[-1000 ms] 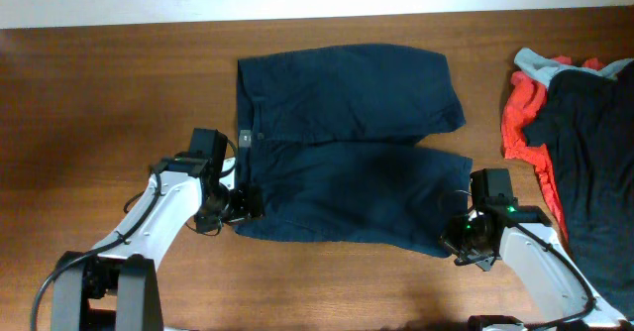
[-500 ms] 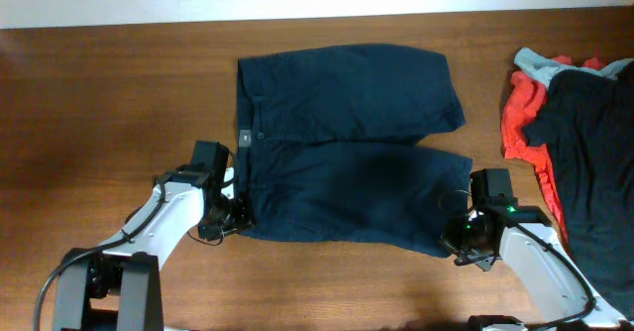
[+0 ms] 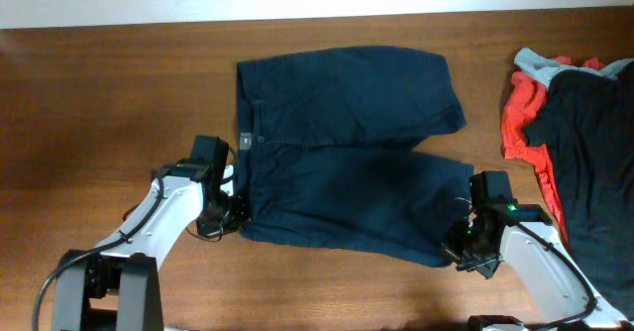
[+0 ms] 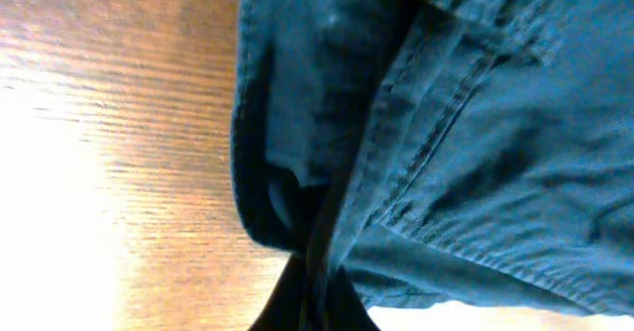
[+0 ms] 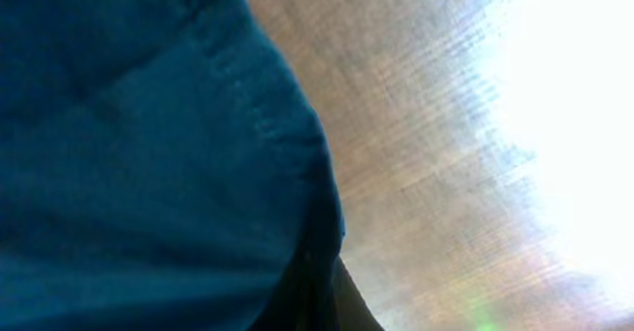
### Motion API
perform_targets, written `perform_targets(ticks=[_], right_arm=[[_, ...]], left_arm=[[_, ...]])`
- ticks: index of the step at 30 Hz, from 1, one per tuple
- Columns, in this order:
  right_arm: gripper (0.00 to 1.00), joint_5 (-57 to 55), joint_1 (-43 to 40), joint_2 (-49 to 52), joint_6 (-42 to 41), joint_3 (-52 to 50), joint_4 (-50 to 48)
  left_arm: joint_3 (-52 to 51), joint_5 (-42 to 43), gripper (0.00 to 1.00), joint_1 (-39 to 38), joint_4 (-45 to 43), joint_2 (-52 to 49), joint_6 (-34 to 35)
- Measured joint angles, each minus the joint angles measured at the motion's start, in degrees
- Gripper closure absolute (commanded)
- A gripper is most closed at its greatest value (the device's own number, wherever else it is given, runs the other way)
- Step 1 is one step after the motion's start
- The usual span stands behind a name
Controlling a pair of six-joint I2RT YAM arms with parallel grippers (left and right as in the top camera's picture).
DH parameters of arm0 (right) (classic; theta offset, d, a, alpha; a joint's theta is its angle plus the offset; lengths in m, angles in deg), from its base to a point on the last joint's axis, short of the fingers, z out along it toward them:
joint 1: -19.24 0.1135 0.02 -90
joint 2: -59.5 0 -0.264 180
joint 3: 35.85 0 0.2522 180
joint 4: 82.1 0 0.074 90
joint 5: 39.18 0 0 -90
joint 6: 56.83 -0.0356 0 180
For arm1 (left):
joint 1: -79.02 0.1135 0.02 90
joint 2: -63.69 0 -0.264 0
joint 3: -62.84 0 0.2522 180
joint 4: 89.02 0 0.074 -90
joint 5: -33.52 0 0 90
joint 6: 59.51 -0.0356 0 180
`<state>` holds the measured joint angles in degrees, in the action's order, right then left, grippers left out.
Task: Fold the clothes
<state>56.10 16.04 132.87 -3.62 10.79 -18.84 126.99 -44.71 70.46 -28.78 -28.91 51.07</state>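
Overhead, the shorts point(image 3: 347, 153) lie flat on the table point(image 3: 99, 103), long axis running left to right, waistband left, legs right. The left gripper point(image 3: 236, 215) is clamped on the near waistband corner, and the right gripper point(image 3: 458, 249) is pinched on the near leg's hem corner. Both hold the near edge, so the far leg lies straight beyond the fingers. The likely fold carries this edge toward it.

We held our left gripper point(image 3: 231, 215) low at the near left, jaws pinched shut on the shorts point(image 3: 347, 123). Our right gripper point(image 3: 459, 250) sat low opposite, clamped likewise, with both forearms angled inward.
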Motion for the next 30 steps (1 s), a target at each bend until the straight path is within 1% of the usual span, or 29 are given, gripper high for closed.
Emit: perform_targets(ticks=[2, 5, 13, 17, 24, 27, 30], right_arm=[[0.95, 0.0, 0.0, 0.0, 0.7, 1.7, 3.0], [0.96, 0.0, 0.0, 0.0, 2.2, 6.1, 8.1], [0.96, 0.0, 0.0, -0.4, 4.5, 13.9, 16.0], [0.96, 0.2, 0.0, -1.5, 5.7, 15.9, 18.8], [0.96, 0.4, 0.0, -3.7, 6.4, 19.4, 23.7], [0.96, 0.6, 0.0, -5.0, 8.3, 23.6, 28.0], [0.96, 0.8, 0.0, -5.3, 9.9, 29.0, 29.0]], left_arm=[[0.8, 0.0, 1.00, 0.0, 1.5, 0.0, 0.0], [1.9, 0.0, 0.99, 0.0, 4.1, 0.2, -0.2], [2.1, -1.3, 1.00, 0.0, 11.3, 4.9, -0.3], [2.1, -1.7, 0.99, 0.0, 13.1, 7.7, -0.4], [2.1, -1.7, 1.00, 0.0, 19.6, 11.8, -0.4], [2.6, -1.7, 0.99, 0.0, 22.6, 13.3, -0.4], [5.2, -1.7, 0.99, 0.0, 23.8, 15.2, -0.4]])
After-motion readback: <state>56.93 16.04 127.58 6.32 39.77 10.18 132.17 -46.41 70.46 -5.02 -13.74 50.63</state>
